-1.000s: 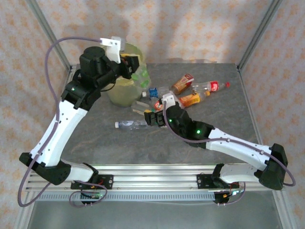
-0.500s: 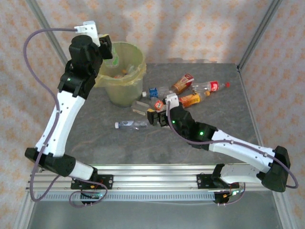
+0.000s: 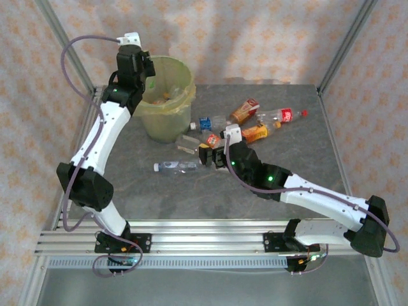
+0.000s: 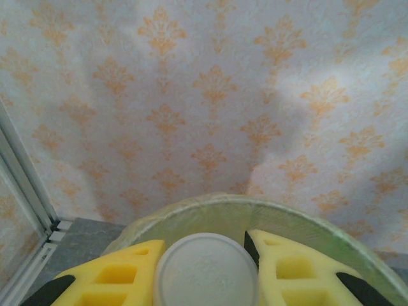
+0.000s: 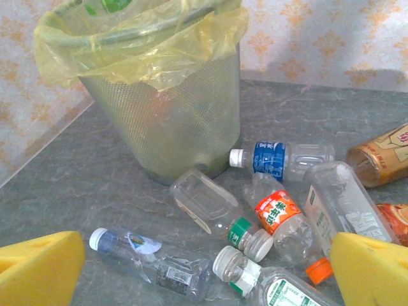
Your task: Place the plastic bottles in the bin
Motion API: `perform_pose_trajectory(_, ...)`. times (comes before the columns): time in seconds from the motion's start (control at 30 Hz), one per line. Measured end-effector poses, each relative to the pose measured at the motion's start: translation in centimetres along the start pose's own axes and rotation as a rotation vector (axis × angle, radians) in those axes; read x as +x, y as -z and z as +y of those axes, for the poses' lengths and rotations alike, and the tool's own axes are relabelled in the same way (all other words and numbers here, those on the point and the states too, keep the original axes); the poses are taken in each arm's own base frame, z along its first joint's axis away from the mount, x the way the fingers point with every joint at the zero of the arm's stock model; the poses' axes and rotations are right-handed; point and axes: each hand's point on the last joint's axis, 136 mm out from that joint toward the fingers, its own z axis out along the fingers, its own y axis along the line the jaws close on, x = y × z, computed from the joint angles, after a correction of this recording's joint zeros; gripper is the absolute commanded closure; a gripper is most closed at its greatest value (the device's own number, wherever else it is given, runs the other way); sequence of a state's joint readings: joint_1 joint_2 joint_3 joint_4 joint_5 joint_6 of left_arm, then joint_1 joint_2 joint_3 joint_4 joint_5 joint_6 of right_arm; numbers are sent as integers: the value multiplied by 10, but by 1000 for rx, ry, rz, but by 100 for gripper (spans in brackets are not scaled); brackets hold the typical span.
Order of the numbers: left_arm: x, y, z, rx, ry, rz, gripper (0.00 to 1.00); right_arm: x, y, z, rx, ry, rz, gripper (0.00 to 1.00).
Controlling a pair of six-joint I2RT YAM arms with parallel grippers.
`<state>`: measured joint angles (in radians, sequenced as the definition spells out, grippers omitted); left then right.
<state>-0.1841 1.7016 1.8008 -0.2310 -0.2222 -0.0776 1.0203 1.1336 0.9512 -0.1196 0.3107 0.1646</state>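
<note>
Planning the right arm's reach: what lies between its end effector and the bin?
Right wrist view: several bottles lie on the table before the bin.

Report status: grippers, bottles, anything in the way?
Left gripper shut on a bottle, at the rim of the bin. Right gripper open, over loose bottles. Nothing blocks the bin.

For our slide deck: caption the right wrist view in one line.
Open right gripper faces scattered plastic bottles lying beside the bag-lined mesh bin.
</note>
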Motion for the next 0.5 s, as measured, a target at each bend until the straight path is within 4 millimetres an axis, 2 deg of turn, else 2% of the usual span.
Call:
perform_pose_trajectory(0.17,22,-21,3,-17,-5,16,86,-1,0,-4,23,-11,-9,1)
perform_pose_trajectory(0.37,53,-45,0,-28,-25,64,84,1,0,-8,43,-13,-6,1)
perform_pose_trajectory(0.5,76,-60,-1,-39,-67,109,76,3,0,-10,56,-11,-1,1)
